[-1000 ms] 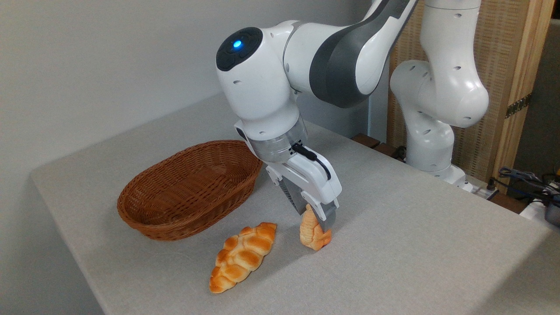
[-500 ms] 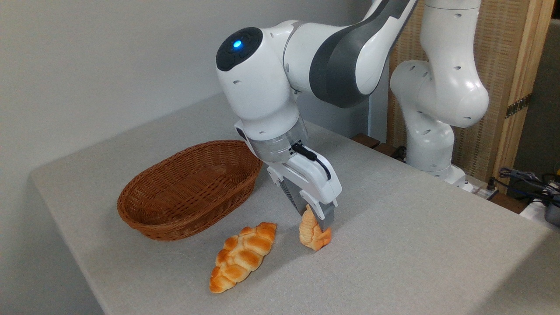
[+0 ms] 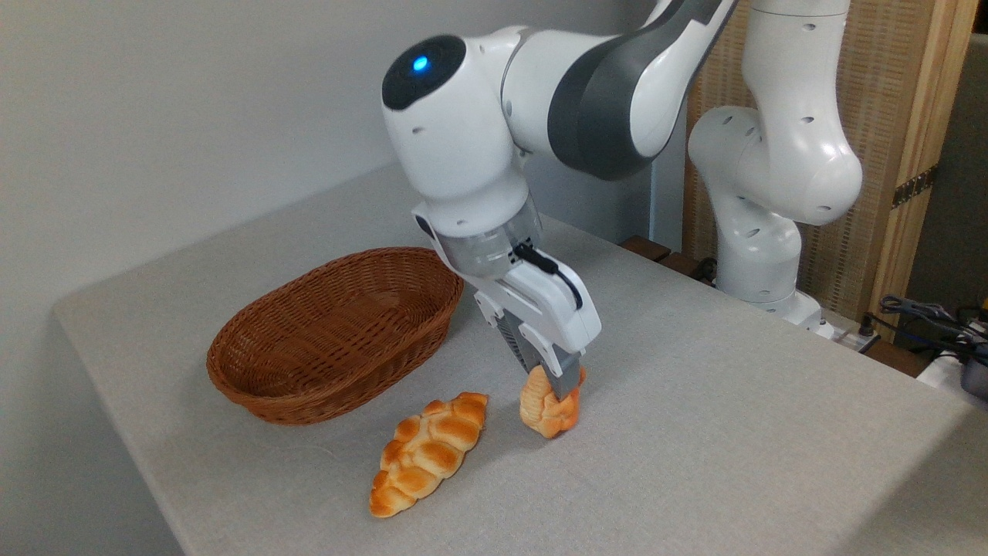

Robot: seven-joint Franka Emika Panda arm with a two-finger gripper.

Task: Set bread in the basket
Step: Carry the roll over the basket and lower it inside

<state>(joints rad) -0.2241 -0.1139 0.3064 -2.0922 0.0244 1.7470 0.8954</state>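
Observation:
The bread (image 3: 545, 409), a short golden-orange braided bun, stands on end on the grey table, right of centre. My gripper (image 3: 556, 388) is shut on its upper part, fingers pointing down, one grey finger (image 3: 567, 382) covering part of the bun. The basket (image 3: 340, 332), an oval reddish-brown wicker one, stands empty to the left of the gripper, a short way off.
A long flat braided loaf (image 3: 427, 452) with pointed ends lies on the table in front of the basket, just left of the held bun. The arm's white base (image 3: 760, 255) stands at the back right. Cables (image 3: 938, 320) lie at the far right edge.
The gripper has shut on the bun, which still stands on the table and has turned slightly in the fingers. Basket and long loaf have not moved.

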